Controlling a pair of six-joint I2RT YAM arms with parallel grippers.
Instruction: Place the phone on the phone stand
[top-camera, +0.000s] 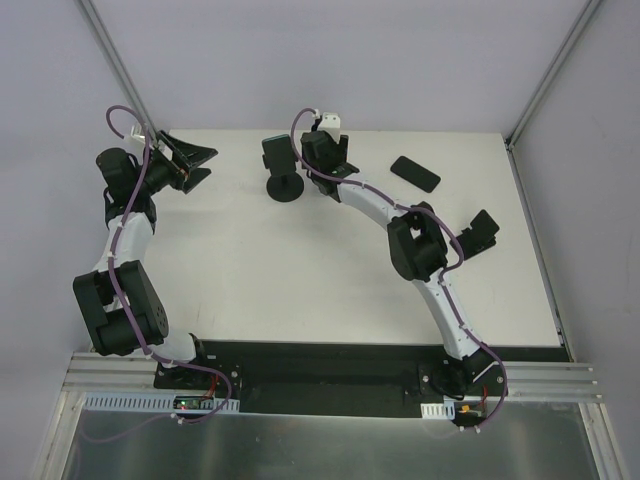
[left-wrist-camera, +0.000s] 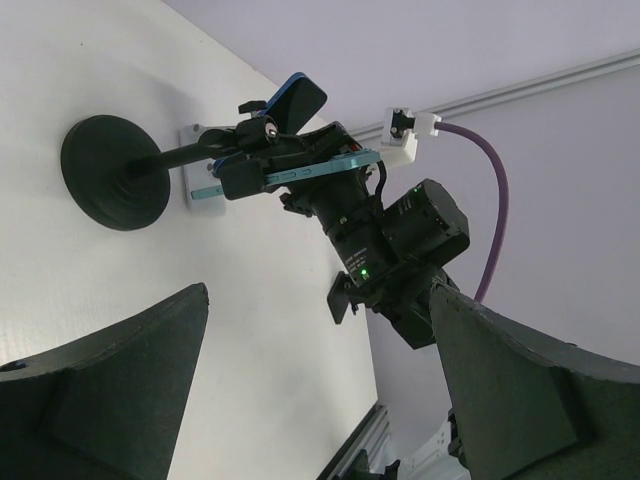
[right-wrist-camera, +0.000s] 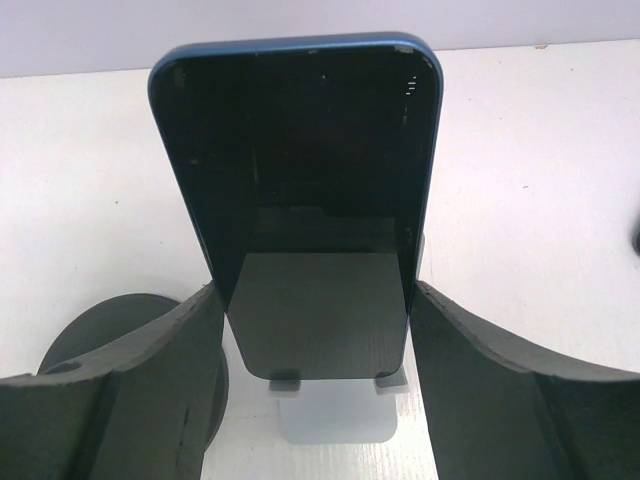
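The right tool (right-wrist-camera: 315, 295), at the bottom of its own view, grips the phone (right-wrist-camera: 300, 150) by both sides. The phone seems seated on the stand (left-wrist-camera: 110, 172) — next, release gently. The left tool (top-camera: 190, 163), upper left, gapes empty.

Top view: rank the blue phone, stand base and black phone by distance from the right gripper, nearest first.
1. The blue phone: held between the fingers of the right gripper.
2. The stand base: close by, on the side toward the arm bases.
3. The black phone: lying flat, off to the right, clearly farthest.
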